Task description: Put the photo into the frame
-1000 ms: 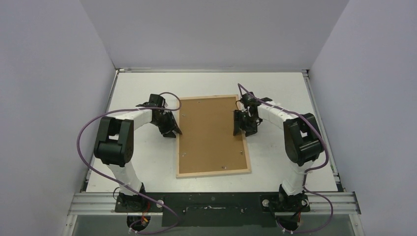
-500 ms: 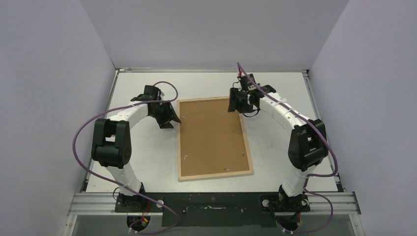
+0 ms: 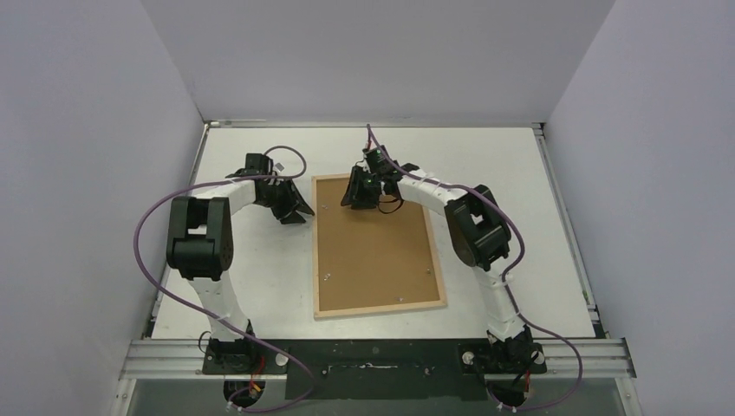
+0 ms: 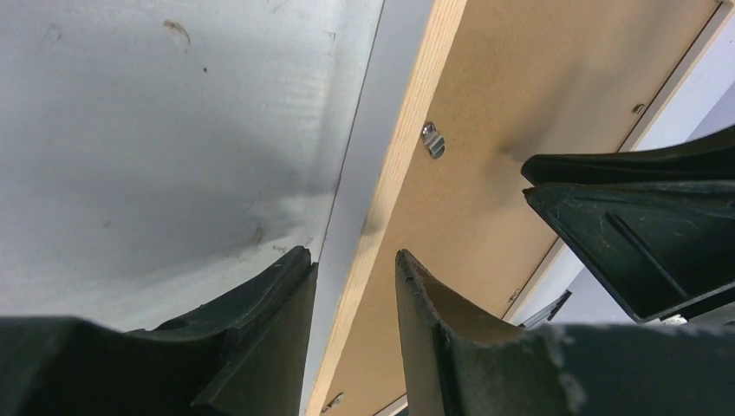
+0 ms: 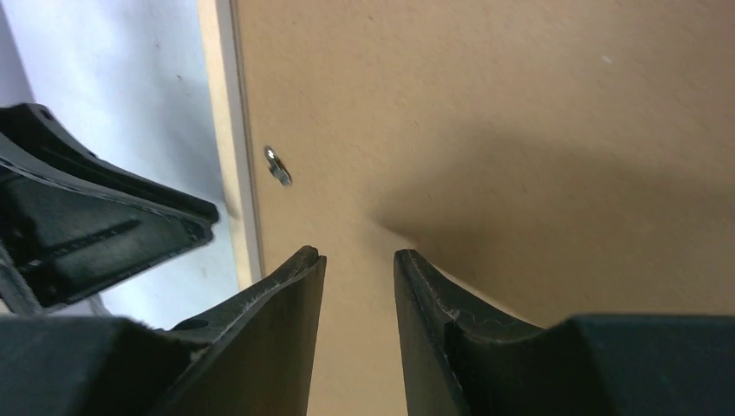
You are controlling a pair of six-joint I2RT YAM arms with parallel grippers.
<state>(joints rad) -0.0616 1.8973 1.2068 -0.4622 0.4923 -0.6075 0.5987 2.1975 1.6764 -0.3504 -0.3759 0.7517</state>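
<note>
Shifted leftward within the last second: right end effector [image 3: 355,198], now held over the far-left part of the backing board [image 3: 373,251]; desk [image 3: 520,173], white, bearing all; frame [image 3: 381,308], pale wood, laid back-up at desk centre, board seated within; left end effector [image 3: 299,211], set beside the frame's far-left corner; both end effectors narrowly parted, nothing gripped; metal turn clip [image 4: 432,140], fixed near that corner.

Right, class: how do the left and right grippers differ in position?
The left gripper is over the frame's left rim; the right gripper is over the backing board. The right gripper is nearer the frame's far edge than the left gripper. Both are slightly open, holding nothing.
</note>
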